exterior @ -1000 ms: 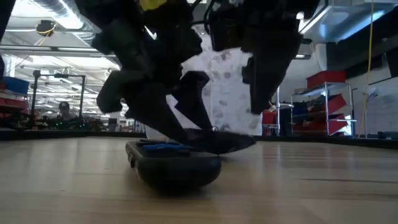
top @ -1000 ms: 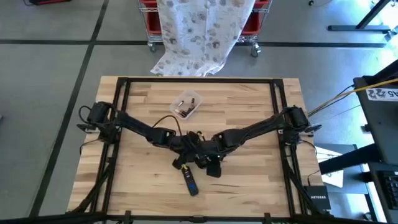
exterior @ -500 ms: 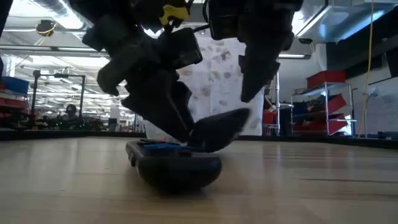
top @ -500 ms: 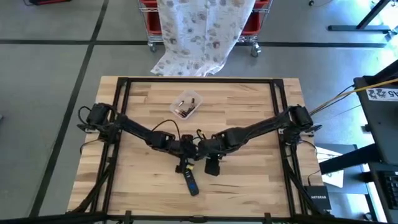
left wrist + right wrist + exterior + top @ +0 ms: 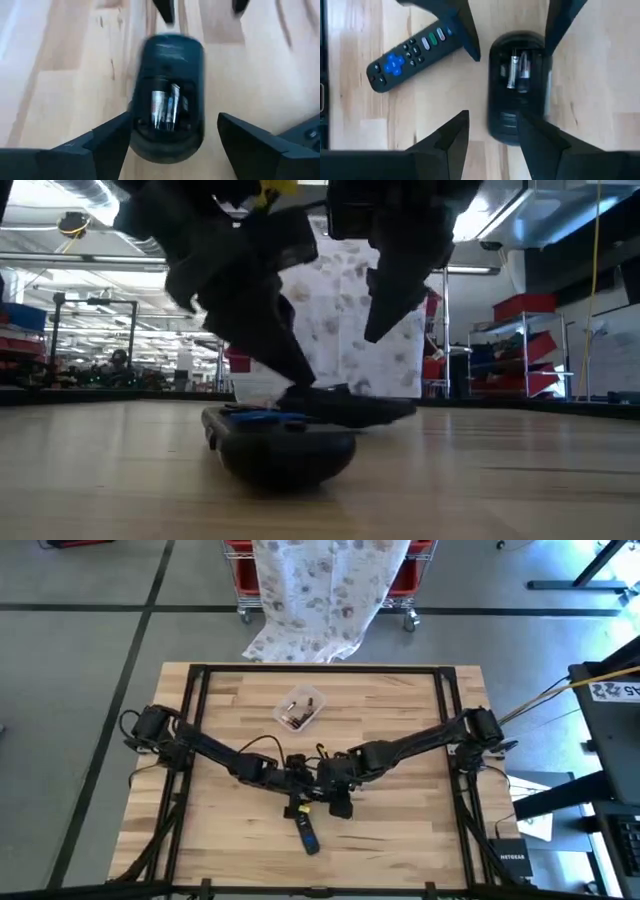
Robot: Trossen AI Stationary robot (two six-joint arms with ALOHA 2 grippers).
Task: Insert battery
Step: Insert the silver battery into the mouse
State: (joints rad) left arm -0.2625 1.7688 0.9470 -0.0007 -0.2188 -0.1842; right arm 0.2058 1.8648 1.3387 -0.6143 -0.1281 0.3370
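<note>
Under both spread, empty claws: mouse (image 5: 519,85), battery bay visible only from wrists.

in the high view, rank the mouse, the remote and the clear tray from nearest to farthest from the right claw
1. Mouse: directly under the right claw, mid-table.
2. Remote: just beyond the mouse, toward the table's front edge.
3. Clear tray: farthest, toward the table's back edge.
</note>
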